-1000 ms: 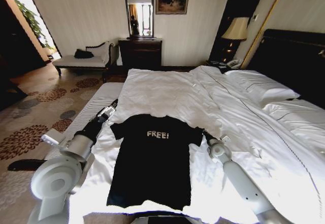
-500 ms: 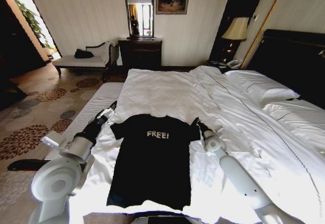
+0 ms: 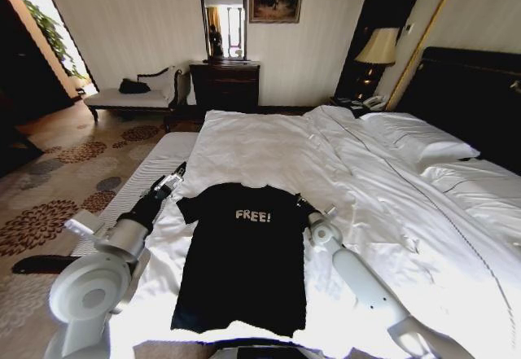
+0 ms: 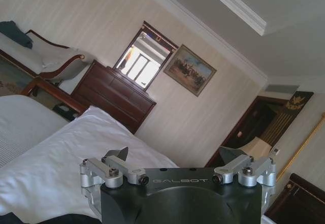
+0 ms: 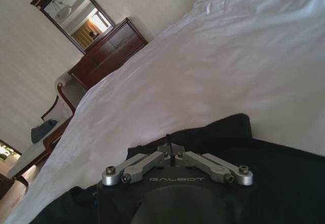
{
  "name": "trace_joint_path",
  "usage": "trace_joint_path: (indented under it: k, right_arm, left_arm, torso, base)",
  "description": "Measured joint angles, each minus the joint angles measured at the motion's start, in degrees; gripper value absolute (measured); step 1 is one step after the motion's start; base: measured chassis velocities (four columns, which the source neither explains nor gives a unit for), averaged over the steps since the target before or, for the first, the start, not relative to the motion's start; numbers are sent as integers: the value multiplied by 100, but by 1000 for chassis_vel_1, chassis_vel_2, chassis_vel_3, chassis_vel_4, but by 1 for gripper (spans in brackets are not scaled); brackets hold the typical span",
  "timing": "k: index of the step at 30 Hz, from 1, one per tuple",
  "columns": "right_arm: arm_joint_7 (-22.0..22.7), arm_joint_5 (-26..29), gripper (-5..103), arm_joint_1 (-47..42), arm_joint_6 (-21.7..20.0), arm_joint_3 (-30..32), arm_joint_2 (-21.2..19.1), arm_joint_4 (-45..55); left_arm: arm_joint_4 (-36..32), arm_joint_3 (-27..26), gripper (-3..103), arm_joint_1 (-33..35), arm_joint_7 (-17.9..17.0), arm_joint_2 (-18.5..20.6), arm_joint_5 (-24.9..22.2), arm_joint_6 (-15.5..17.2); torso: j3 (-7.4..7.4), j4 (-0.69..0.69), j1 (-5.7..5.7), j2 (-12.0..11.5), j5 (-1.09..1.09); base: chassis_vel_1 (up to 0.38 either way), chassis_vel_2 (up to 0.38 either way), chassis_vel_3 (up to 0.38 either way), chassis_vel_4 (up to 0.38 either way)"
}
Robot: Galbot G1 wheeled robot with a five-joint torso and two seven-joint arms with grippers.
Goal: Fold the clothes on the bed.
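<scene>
The T-shirt (image 3: 244, 257) lies mostly flat on the bed (image 3: 383, 180), right gripper (image 3: 301, 205) pinching its sleeve inward, left gripper (image 3: 173, 177) spread wide; folding barely begun.

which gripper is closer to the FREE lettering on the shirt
Right. The right gripper rests on the T-shirt at the sleeve beside the FREE! lettering; the left gripper sits off the opposite sleeve, over the bed.

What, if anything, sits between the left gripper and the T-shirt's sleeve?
Nothing visible. The left gripper, open, hovers just off the black T-shirt's sleeve with bare white duvet between them. The right gripper is shut on the opposite sleeve.
</scene>
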Motion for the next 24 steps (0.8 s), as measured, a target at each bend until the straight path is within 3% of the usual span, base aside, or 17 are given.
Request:
trace_joint_path:
  k: [22,24]
  right_arm:
    - [-78,-430,-3,408,40,-270,800,-704]
    - [-86,-607,7,436,81,-282,848,-755]
  left_arm:
    - [0,69,100,65,5,-21,87,-4]
    - [0,76,100,97,7,-31,127,-7]
  torso:
    - [0,-1,0,0,0]
    - [0,0,0,0,0]
  base:
    - [0,0,0,0]
    - [0,0,0,0]
